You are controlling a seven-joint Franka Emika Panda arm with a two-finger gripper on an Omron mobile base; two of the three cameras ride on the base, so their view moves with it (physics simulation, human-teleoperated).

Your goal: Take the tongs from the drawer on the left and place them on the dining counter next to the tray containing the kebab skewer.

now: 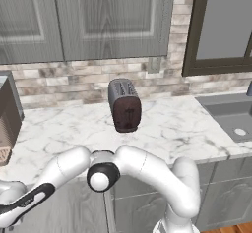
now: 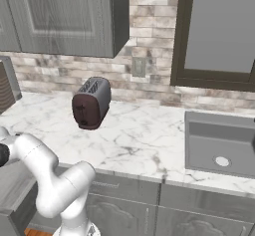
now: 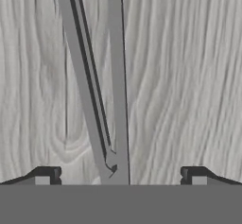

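Tongs (image 3: 101,90) on grey wood-grain drawer (image 3: 189,76) floor

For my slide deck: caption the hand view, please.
Open gripper poised over the grey tongs lying on the drawer floor.

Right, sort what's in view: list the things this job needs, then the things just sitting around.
For the job:
- tongs, lying on the drawer floor
- end effector, open over them

Just there:
- toaster on the worktop
- sink
- wall cabinets
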